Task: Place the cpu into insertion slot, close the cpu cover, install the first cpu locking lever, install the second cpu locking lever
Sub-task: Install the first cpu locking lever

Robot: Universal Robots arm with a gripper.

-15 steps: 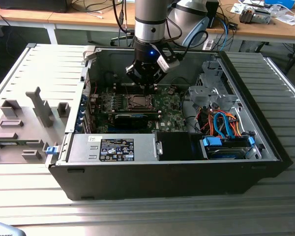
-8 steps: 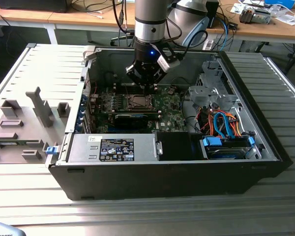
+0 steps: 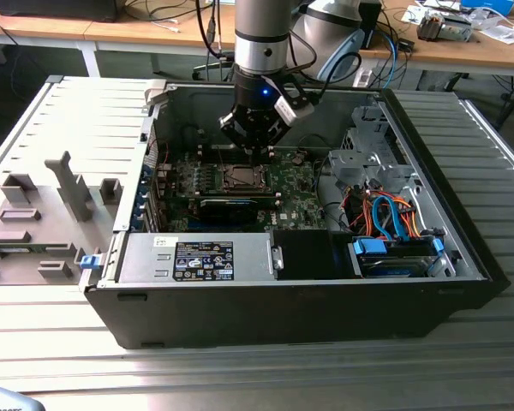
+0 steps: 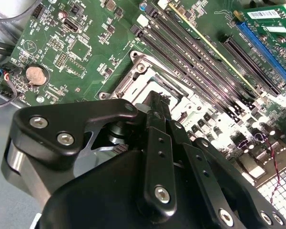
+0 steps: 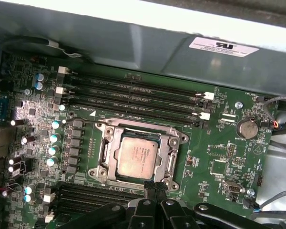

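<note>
The cpu, a square chip with a silvery-grey top, lies flat in the insertion slot on the green motherboard. The metal cpu cover lies down around it like a frame. A thin wire lever runs along one side of the socket. My gripper hovers just beside the socket's edge with its black fingers together and nothing between them. In the second wrist view the gripper stands over the socket frame. In the exterior view the gripper hangs above the socket inside the open computer case.
Long memory slots run beside the socket, with a coin battery and blue capacitors nearby. The case holds a power supply, a drive cage and orange and blue cables. Grey holders stand at the exterior view's left.
</note>
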